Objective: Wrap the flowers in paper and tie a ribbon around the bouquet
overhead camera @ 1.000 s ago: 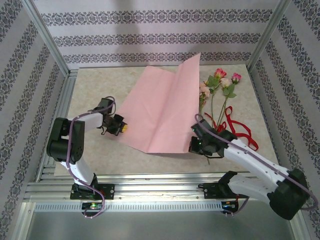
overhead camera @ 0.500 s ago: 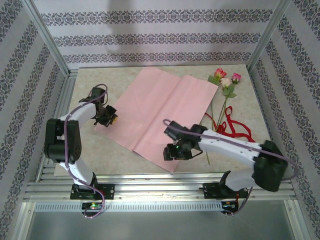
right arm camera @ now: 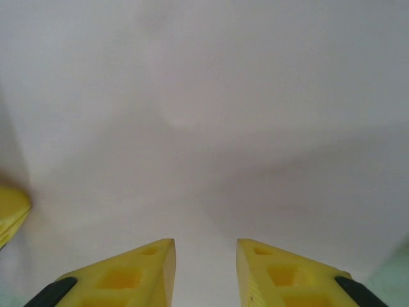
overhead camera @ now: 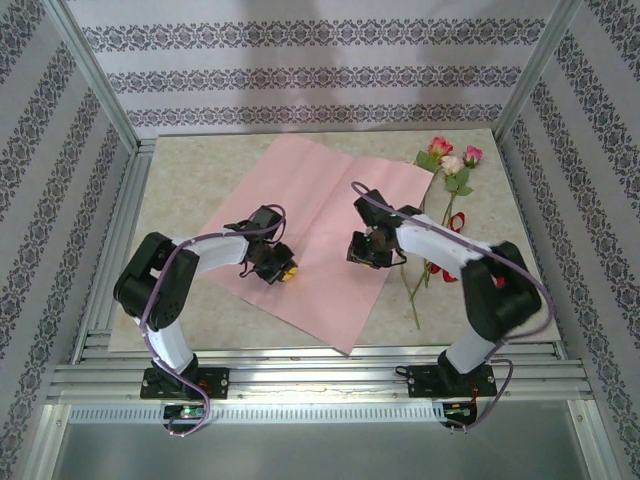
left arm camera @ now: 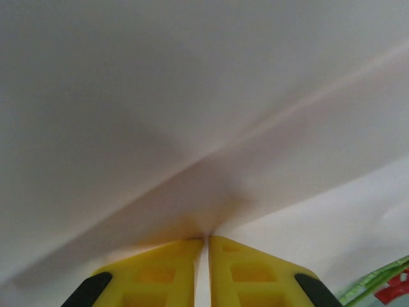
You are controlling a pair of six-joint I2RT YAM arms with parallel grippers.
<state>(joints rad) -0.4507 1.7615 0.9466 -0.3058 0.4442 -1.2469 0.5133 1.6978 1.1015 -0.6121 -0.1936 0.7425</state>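
The paper (overhead camera: 320, 200) lies flat on the table, pale pink face up, with a crease down its middle. My left gripper (overhead camera: 283, 270) is over its near-left part. In the left wrist view the fingers (left arm camera: 207, 240) stand shut but for a thin slit, tips against the paper (left arm camera: 192, 96) where the crease ends. My right gripper (overhead camera: 362, 255) hovers over the paper's right half, open, with bare paper (right arm camera: 204, 96) between its fingers (right arm camera: 204, 246). The flowers (overhead camera: 445, 160) lie on the table right of the paper, heads far, stems toward me. The red ribbon (overhead camera: 455, 220) lies among the stems, partly hidden by my right arm.
The beige table (overhead camera: 200, 180) is bounded by aluminium rails (overhead camera: 120, 230) and patterned walls on three sides. Bare tabletop lies left of the paper. Green stems (left arm camera: 374, 288) and a bit of the red ribbon (left arm camera: 393, 295) show at the left wrist view's lower right corner.
The paper's raised right flap has come down flat. My right gripper opened and moved from the near corner up onto the sheet. The left gripper moved right onto the paper.
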